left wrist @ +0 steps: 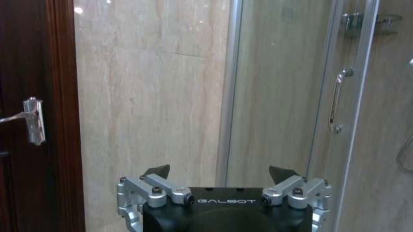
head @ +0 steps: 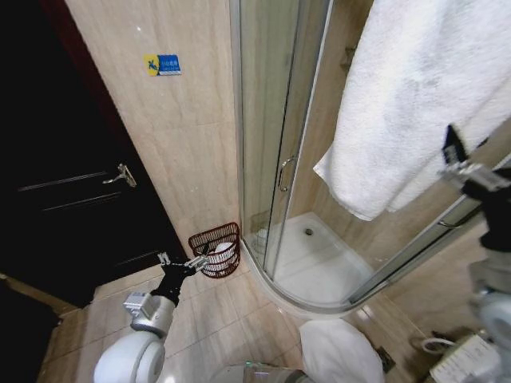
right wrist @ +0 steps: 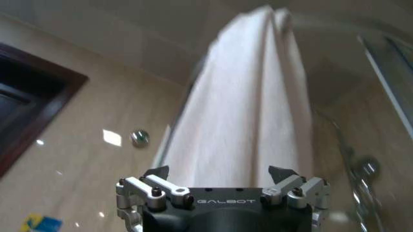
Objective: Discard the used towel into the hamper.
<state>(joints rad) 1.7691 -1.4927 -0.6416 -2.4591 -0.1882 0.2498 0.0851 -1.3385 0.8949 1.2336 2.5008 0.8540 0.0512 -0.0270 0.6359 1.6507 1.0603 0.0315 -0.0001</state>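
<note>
Towel (head: 415,104) hangs in thick white folds high on the shower enclosure, just ahead of the right gripper (right wrist: 219,174) and not yet touched by it. That gripper sits raised on the robot's right with its fingers spread wide and nothing between them; in the right wrist view the cloth drops straight past the gap between its fingertips, bunched into long vertical pleats.

Judged from its look, the towel is soft terry: light, limp and easy to pinch, with no stiffness to help steer it. It will probably sag and swing once lifted free, and a loose lower corner could drag or catch on the shower door (head: 275,120). A sound place to take hold seems to be a gathered fold in the hanging part nearest the fingertips, where several layers bunch together, rather than a single thin edge that could slip out.

Far below and to the left of the right gripper, the left gripper (head: 184,263) hovers level at about door-handle height, also spread wide and empty. On the floor well below it stands the hamper (head: 217,249), a small reddish-brown slatted basket set against the tiled wall (head: 192,136) beside the shower's curved base, with something pale already showing inside it.
</note>
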